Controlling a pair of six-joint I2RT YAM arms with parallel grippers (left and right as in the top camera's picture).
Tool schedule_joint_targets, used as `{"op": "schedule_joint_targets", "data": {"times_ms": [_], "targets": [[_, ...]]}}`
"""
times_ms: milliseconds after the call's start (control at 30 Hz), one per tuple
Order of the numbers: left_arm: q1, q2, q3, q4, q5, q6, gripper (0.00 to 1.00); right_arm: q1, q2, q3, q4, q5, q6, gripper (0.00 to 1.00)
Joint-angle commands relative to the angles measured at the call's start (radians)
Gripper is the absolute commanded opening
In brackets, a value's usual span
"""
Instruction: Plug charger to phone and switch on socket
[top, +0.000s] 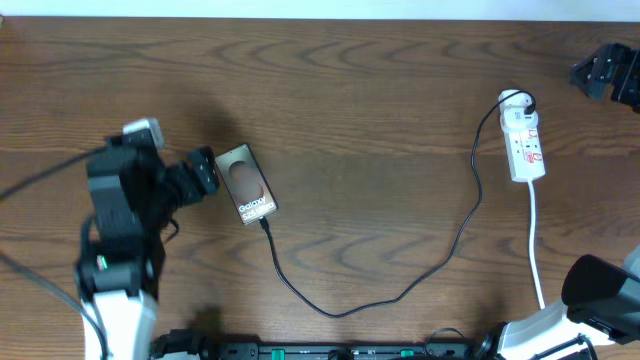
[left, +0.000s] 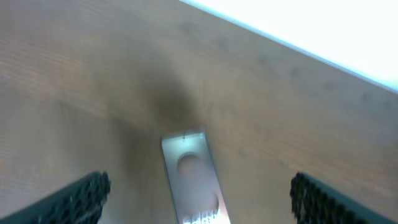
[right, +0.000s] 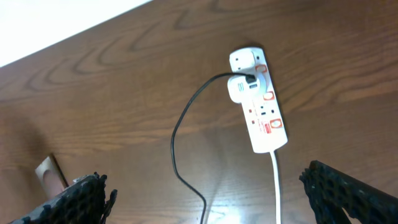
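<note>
The phone (top: 246, 183) lies on the table at the left, with its "Galaxy" lettering toward the front. It also shows in the left wrist view (left: 191, 180). My left gripper (top: 203, 172) is open just left of the phone. In the left wrist view the gripper (left: 199, 202) has the phone between its wide-spread fingers, not touching it. The charger cable (top: 400, 295) runs from the phone's front end, where its plug meets the phone, to an adapter in the socket (top: 526, 145). The socket (right: 264, 112) and cable (right: 180, 124) show in the right wrist view. My right gripper (right: 205, 199) is open and empty, well clear of the socket.
The socket's white lead (top: 537, 245) runs toward the front edge beside my right arm (top: 600, 290). My right gripper is at the far right back. The table's back edge (right: 62, 37) is close behind the socket.
</note>
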Motion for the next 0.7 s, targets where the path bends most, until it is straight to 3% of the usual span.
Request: {"op": "schedule_joint_targets", "data": {"times_ms": [0, 267, 433, 667], "targets": [[-0.003, -0.2, -0.178, 0.154, -0.023, 0.014, 0.95, -0.003, 0.003, 0.003, -0.002, -0.003, 0.01, 0.99], [-0.003, -0.521, -0.462, 0.473, -0.023, 0.088, 0.95, -0.003, 0.003, 0.003, -0.002, -0.002, 0.01, 0.99], [-0.001, -0.675, -0.667, 0.782, -0.024, 0.154, 0.95, -0.003, 0.003, 0.003, -0.002, -0.002, 0.01, 0.99], [0.038, -0.805, -0.784, 0.831, -0.03, 0.156, 0.95, -0.003, 0.003, 0.003, -0.002, -0.003, 0.01, 0.99]]}}
